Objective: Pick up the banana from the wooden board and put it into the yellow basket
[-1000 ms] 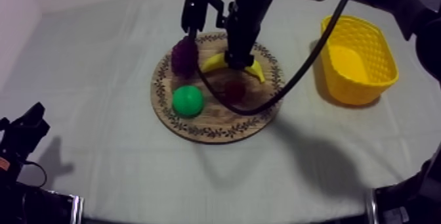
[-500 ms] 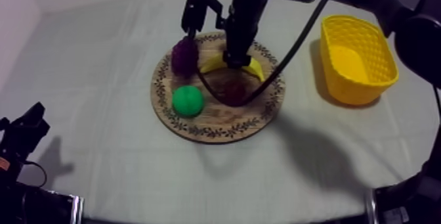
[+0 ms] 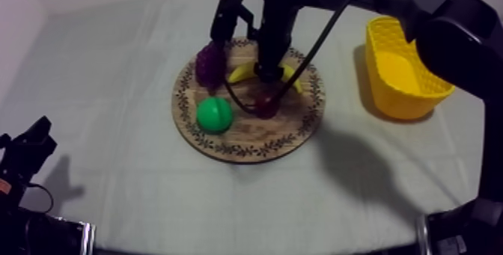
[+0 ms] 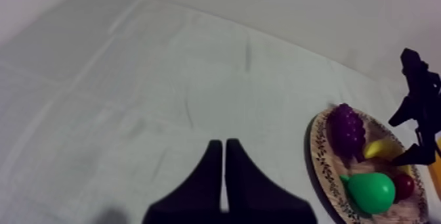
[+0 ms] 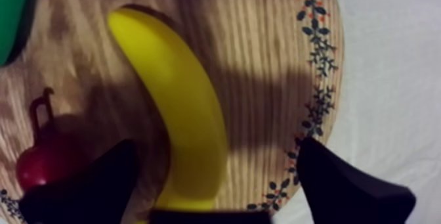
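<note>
Four toy fruits are seen on the wooden board [image 3: 247,153] in the top view: grapes [image 3: 209,65], a pear [image 3: 214,114], a small red fruit [image 3: 266,105] and, at the far side, the banana [image 3: 241,72]. The right gripper [image 3: 267,73] is held low over the banana; the yellow basket [image 3: 408,101] stands apart, to the right. In the left wrist view, the left gripper [image 4: 224,145] is pressed together above the cloth [image 4: 131,75]. In the right wrist view, the fingers are spread, with the banana lying on the board between them.
</note>
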Motion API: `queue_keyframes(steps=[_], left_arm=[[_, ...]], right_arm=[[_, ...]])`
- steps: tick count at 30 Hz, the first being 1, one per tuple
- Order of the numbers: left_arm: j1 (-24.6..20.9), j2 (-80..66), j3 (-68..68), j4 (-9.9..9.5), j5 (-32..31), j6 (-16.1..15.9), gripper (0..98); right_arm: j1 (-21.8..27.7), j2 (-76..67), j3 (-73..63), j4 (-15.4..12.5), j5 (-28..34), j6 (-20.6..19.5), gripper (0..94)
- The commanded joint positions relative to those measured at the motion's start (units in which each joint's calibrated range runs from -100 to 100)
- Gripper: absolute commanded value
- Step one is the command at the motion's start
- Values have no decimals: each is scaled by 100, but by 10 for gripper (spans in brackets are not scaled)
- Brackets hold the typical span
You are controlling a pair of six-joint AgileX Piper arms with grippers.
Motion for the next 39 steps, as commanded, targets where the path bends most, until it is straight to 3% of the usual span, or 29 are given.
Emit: queue_keyframes(steps=[1, 5, 14, 22, 33, 39], left_arm=[[-1, -3, 3, 2, -2, -1, 1], [-1, -3, 3, 2, -2, -1, 1], [-1, -3, 3, 2, -2, -1, 1], [-1, -3, 3, 2, -2, -1, 1], [-1, -3, 3, 2, -2, -1, 1], [-1, -3, 3, 2, -2, -1, 1]], right_arm=[[17, 38, -45, -22, 12, 18, 778], [36, 115, -131, -33, 14, 9, 750], [17, 174, 0, 32, -217, -65, 593], [11, 186, 2, -126, -174, 34, 331], [1, 210, 21, -192, -144, 62, 164], [-19, 193, -2, -209, -134, 25, 135]])
